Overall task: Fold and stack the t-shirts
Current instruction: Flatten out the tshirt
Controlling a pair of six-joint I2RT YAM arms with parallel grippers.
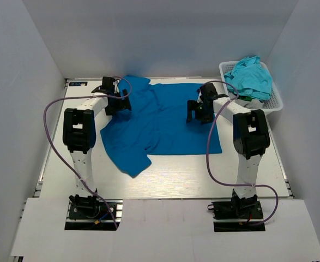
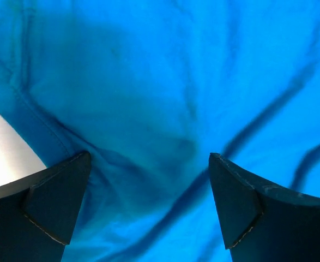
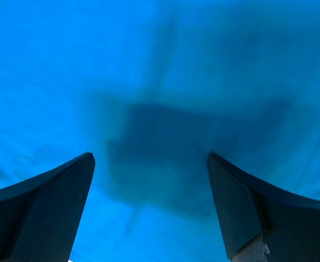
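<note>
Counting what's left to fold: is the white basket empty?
No, crumpled turquoise clothing is heaped in the white basket, spilling above its rim.

plain white walls (image 1: 165,33) enclose a pale wooden table (image 1: 176,174) under soft, even light.

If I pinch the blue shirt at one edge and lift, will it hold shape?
Probably not: the blue shirt lies flat with soft creases, so it should droop. Its near sleeve is rumpled, so pushing would likely bunch it.
</note>
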